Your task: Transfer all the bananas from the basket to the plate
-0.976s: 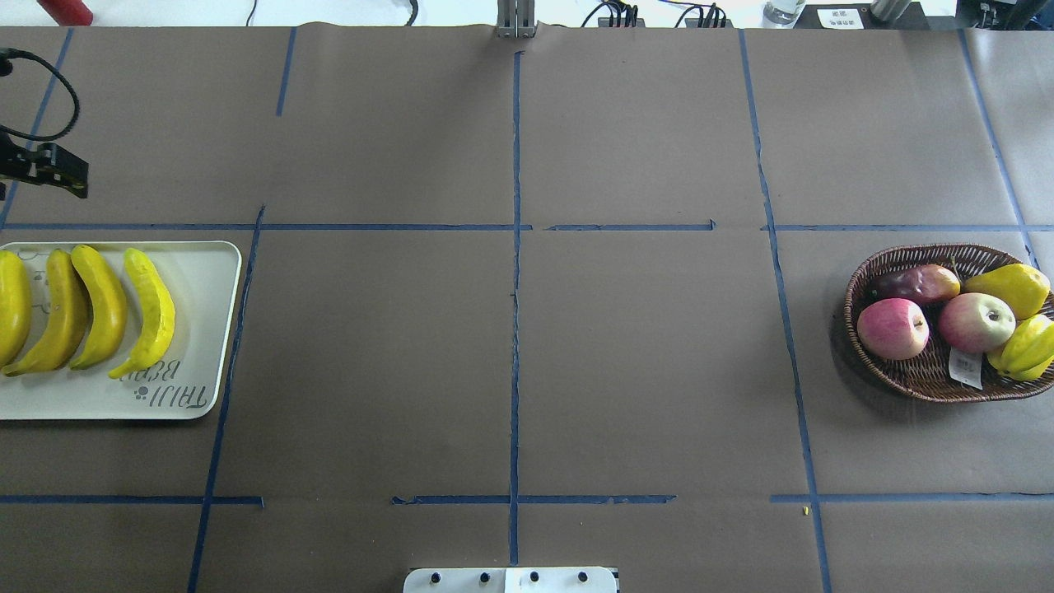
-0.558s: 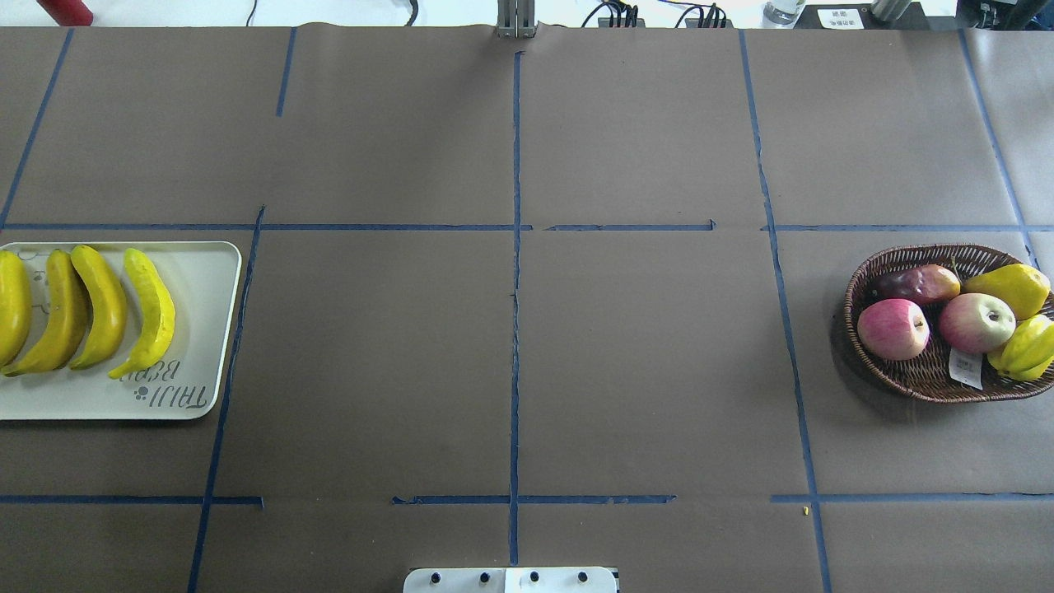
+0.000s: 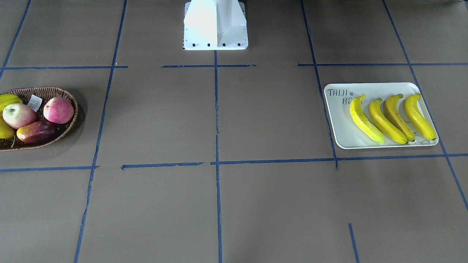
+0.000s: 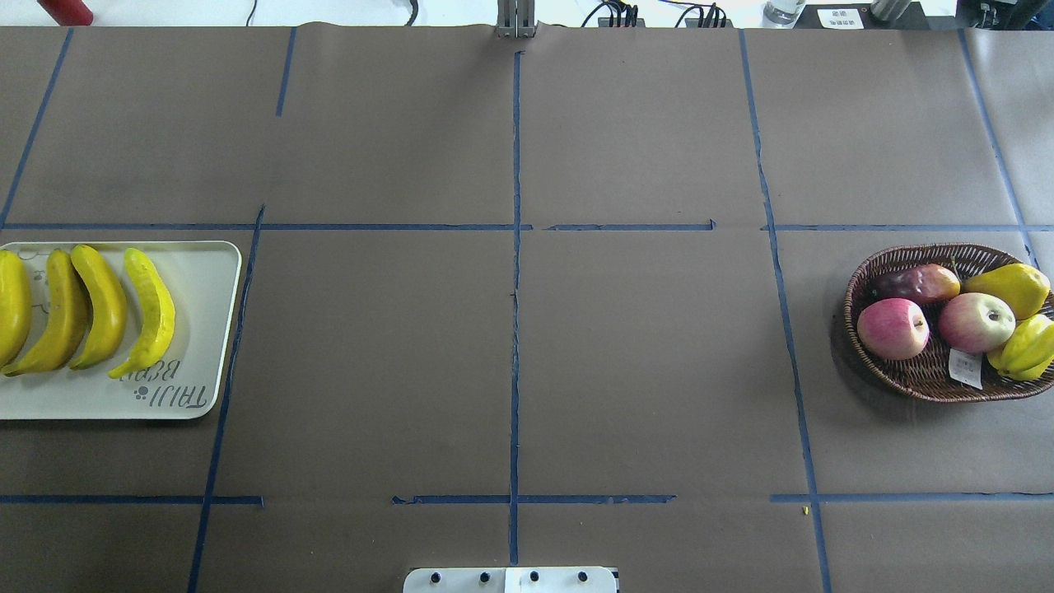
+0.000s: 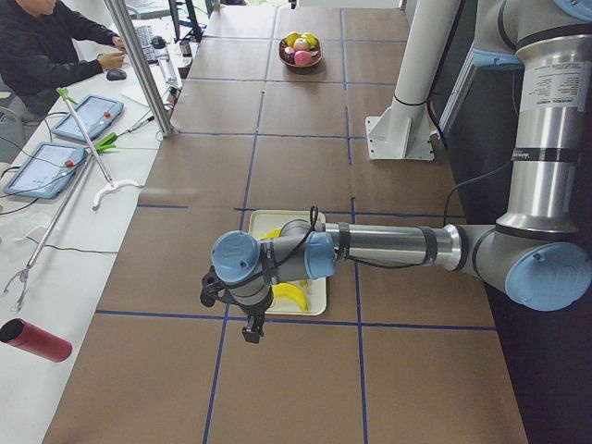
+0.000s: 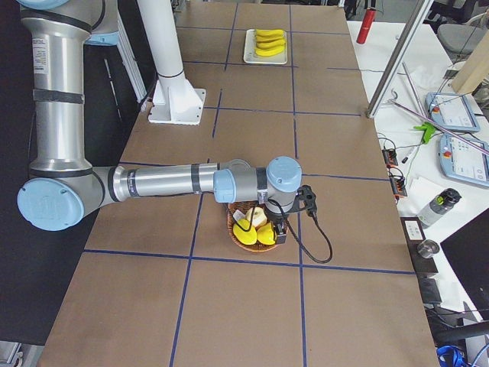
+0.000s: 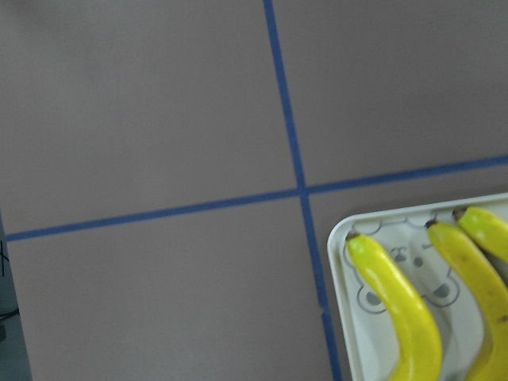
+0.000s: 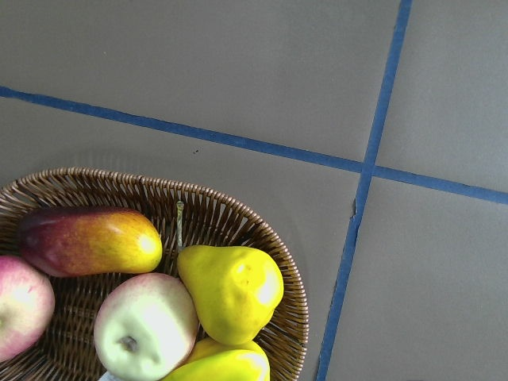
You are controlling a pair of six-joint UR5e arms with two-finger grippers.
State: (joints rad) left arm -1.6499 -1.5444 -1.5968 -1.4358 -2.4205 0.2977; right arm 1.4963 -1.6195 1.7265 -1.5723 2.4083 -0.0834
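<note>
Matte silver links (image 5: 388, 245), blue caps (image 5: 546, 277), white pedestal (image 3: 215, 22)

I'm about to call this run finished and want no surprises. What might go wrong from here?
1. The four long yellow bananas lie loose on the pale rectangular tray, and the left arm hangs over that tray's end; a low retreat might sweep them off.
2. The dark woven wicker basket holds yellow pears; a further pick might mistake one for a banana.
3. The right arm hovers over the basket and might clip its rim.
</note>
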